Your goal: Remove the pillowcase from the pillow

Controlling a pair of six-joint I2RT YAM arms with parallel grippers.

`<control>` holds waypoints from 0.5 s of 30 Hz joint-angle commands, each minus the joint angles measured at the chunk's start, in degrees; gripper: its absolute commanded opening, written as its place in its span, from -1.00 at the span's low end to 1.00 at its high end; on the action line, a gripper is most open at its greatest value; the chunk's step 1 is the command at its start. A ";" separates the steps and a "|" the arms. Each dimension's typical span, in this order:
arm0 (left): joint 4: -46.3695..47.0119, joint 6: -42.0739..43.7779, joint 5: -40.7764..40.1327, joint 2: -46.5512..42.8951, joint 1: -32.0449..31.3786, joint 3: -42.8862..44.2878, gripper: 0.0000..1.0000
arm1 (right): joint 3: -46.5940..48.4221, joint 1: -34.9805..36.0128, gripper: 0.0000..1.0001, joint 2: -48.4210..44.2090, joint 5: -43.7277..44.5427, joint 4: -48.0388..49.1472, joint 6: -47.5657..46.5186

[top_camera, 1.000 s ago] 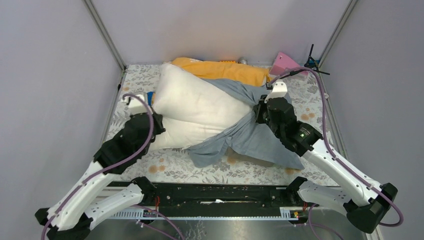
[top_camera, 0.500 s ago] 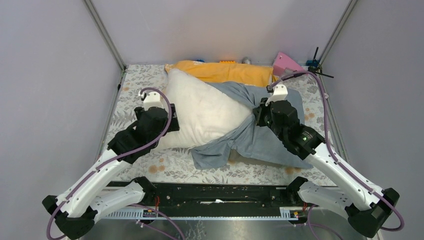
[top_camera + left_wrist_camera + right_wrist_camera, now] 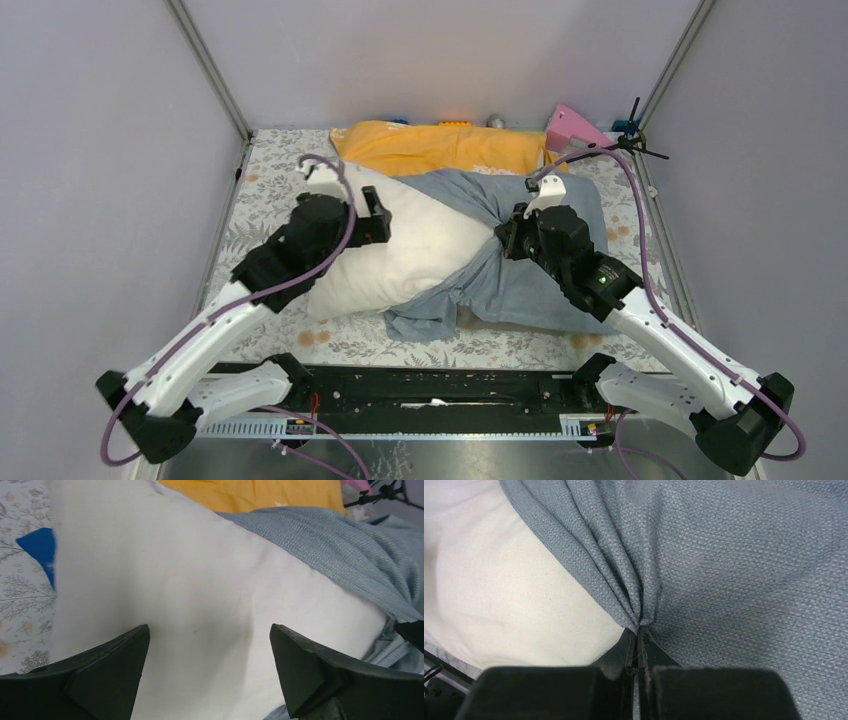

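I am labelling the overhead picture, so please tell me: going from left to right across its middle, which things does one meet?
The left fingers, open → white pillow → right fingers, shut on bunched cloth → the rest of the grey pillowcase.

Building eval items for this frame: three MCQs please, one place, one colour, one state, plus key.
1. What lies beyond the pillow at the far edge? A green box; B orange cushion; C metal pan.
2. The pillowcase is: A red; B black; C grey-blue.
3. The right gripper is: A shut on the pillowcase; B open over the pillow; C out of view.
Key: 1B, orange fabric shows behind it; 2C, grey-blue weave fills the right wrist view; 3A, gathered folds are pinched in it.
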 commanded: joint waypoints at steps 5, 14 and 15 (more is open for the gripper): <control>3.30 2.61 -8.02 15.91 -10.07 7.24 0.98 | -1.71 -0.46 -0.97 -0.61 -0.25 2.12 0.57; 1.59 1.93 -2.36 23.37 -6.04 6.48 0.94 | -1.22 -0.47 -0.87 -1.13 -0.38 1.47 0.03; 1.60 1.67 -1.96 23.60 -5.60 5.64 0.82 | -0.88 -0.45 -0.62 -1.01 -0.16 1.25 -0.16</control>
